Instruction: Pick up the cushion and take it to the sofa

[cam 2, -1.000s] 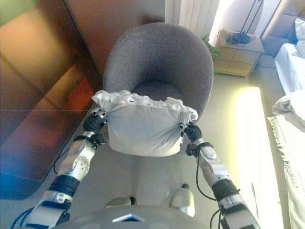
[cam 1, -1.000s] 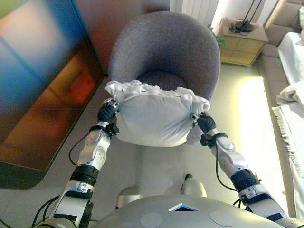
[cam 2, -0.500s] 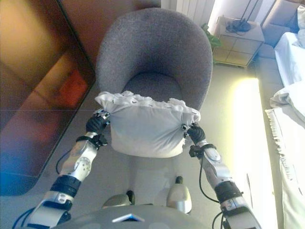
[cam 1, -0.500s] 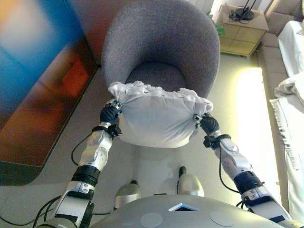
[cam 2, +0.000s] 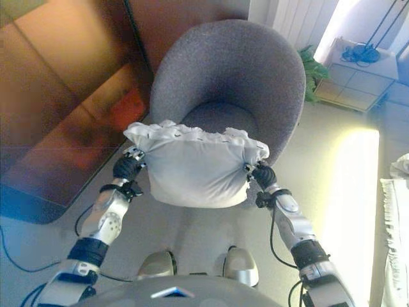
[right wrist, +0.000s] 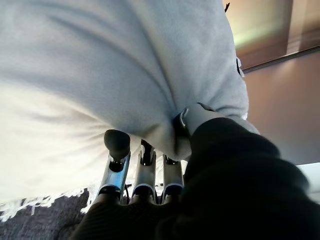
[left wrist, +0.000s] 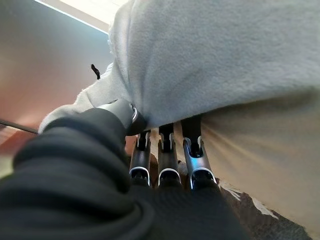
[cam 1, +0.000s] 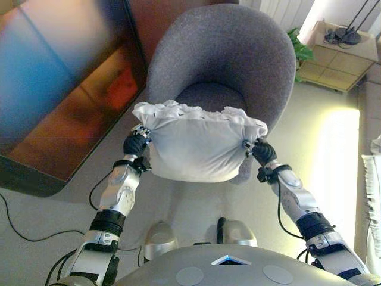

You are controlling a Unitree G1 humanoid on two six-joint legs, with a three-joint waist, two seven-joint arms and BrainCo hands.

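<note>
A white cushion (cam 1: 196, 146) with a frilled top edge hangs in the air between my two hands, in front of the grey armchair (cam 1: 229, 56). My left hand (cam 1: 136, 143) grips its left side and my right hand (cam 1: 262, 152) its right side. The left wrist view shows the fingers (left wrist: 165, 160) curled into the cushion's cloth (left wrist: 225, 60) with the thumb pressing from the other side. The right wrist view shows the same pinch, fingers (right wrist: 142, 170) dug into the cushion (right wrist: 100, 65). No sofa can be made out clearly; only a pale fringe shows at the right edge.
The grey tub armchair stands right behind the cushion. A dark glossy panel (cam 1: 59, 89) runs along the left. A small wooden side table (cam 1: 339, 53) with a lamp base and a green plant (cam 1: 300, 50) stand at the back right. Pale open floor (cam 1: 333, 155) lies to the right.
The whole picture has shifted, so the camera has turned left; the side table and white cloth slid towards the right edge. The cushion stays held between both hands as before.
</note>
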